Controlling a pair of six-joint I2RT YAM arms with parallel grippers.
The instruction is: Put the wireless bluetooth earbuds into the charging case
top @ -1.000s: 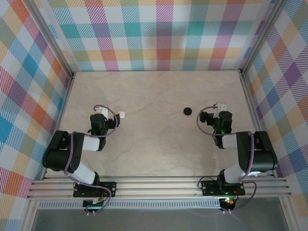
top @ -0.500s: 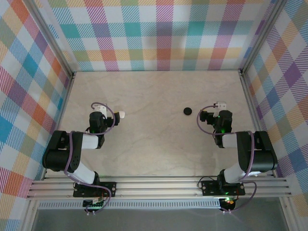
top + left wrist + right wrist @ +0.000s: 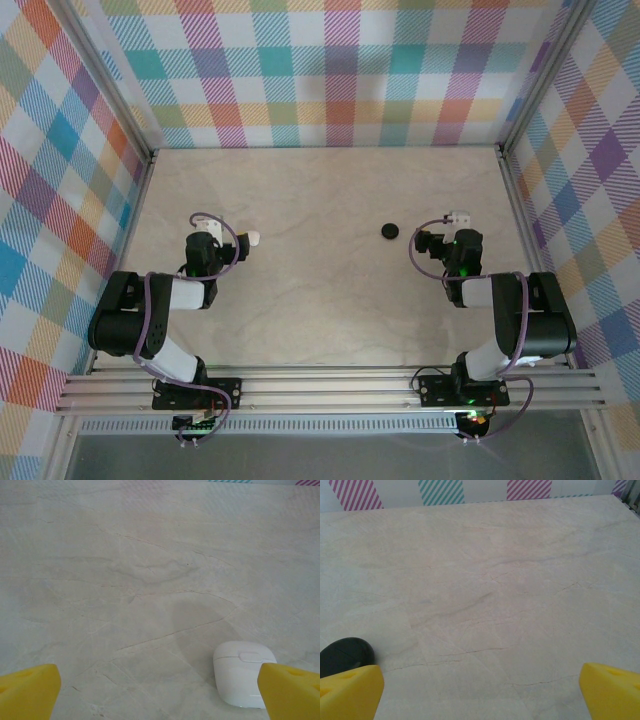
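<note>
Top view: marble-look table (image 3: 320, 190) inside plaid walls (image 3: 340, 70), both arms folded low in the lower half of the frame. Left gripper (image 3: 160, 692) jaws stand fully apart and hold nothing; in the left wrist view its yellow fingertips (image 3: 27, 692) sit at the bottom left and bottom right corners with bare table between them. White charging case (image 3: 245, 679) lies flat on the table at lower right of that view, just beside the right-hand fingertip, partly covered by it; lid shut, seam and small oblong tab visible on top. What is inside cannot be told. In the top view this case sits left of centre, just to the right of the left arm's wrist. Right gripper (image 3: 480, 695) jaws also stand spread wide with nothing in them; its yellow pads (image 3: 350, 690) occupy the two bottom corners of the right wrist view. Black charging case (image 3: 345, 655), a dark rounded form, lies at lower left there, just above the left-hand pad. In the top view it sits right of centre, well apart from the white case, to the left of the right arm's wrist.
</note>
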